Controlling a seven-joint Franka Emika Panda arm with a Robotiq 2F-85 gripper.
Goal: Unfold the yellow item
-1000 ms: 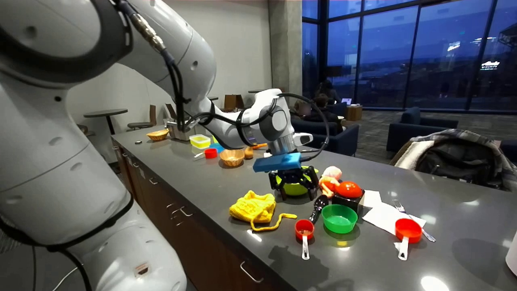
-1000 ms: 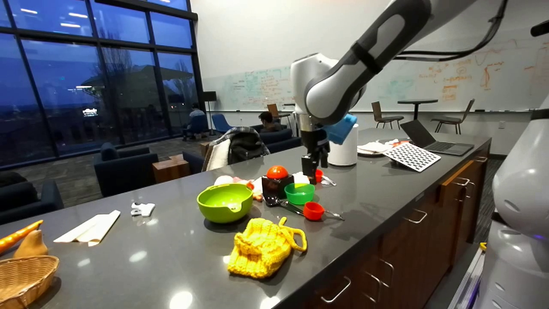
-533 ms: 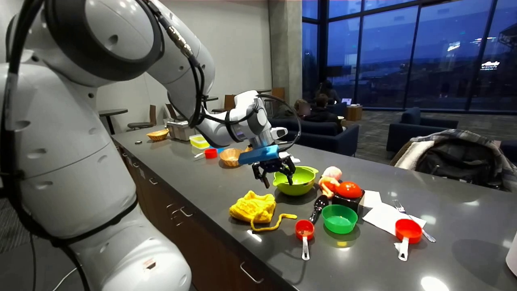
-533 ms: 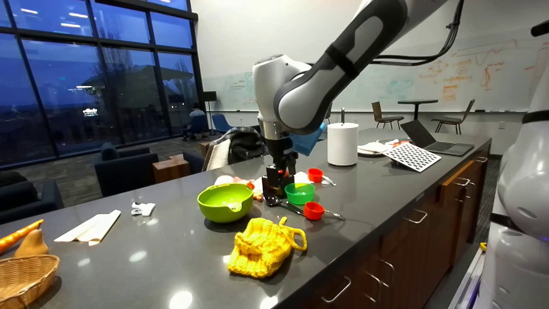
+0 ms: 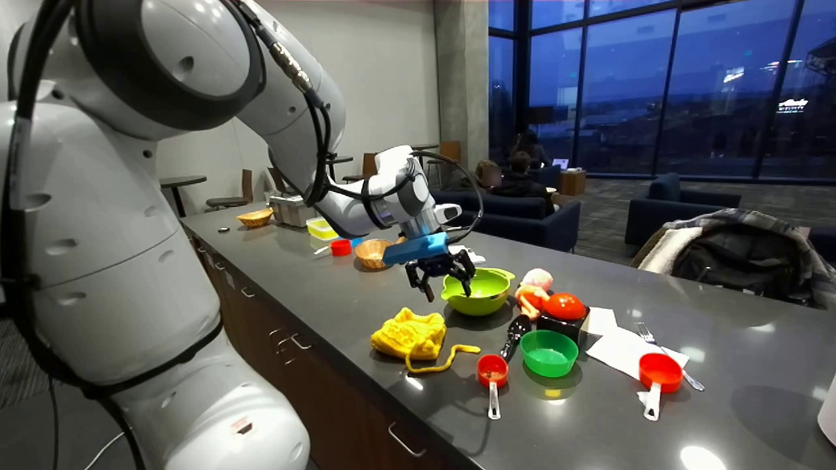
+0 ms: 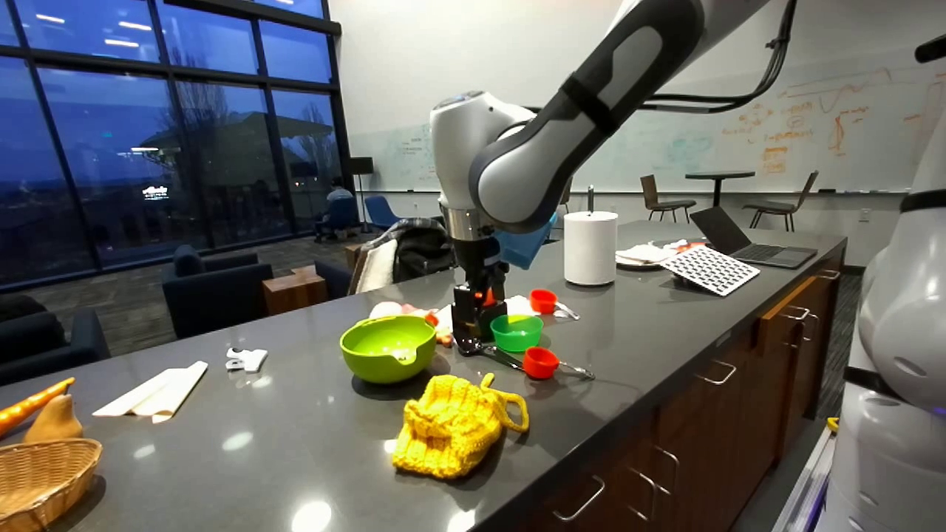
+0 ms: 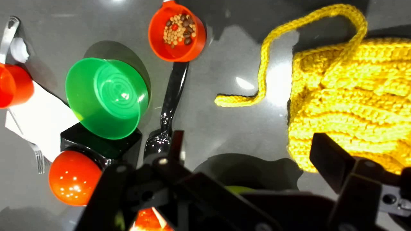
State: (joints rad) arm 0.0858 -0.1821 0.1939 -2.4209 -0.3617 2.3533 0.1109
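The yellow item is a soft knitted piece with a long cord, lying crumpled on the counter in both exterior views (image 5: 410, 336) (image 6: 449, 428). In the wrist view the yellow item (image 7: 353, 109) fills the right side, its edge cut off by the frame. Its cord curls out to the left. My gripper (image 5: 448, 294) is open and empty, held above the counter beside the lime-green bowl (image 5: 482, 301). In the wrist view the fingers (image 7: 250, 144) stand wide apart, and one overlaps the item's lower edge in the picture. The gripper does not touch the item.
The green cup (image 7: 109, 96), a red measuring cup (image 7: 176, 35) holding small beans, and a black spoon (image 7: 171, 93) lie near the item. A black box with a red dome (image 5: 565, 307) stands beyond them. A second red cup (image 5: 659, 372) and a basket (image 6: 48, 473) are farther off.
The arm and open gripper have shifted left in both exterior views, with only a slight drift in the last half second. The yellow item has not moved.
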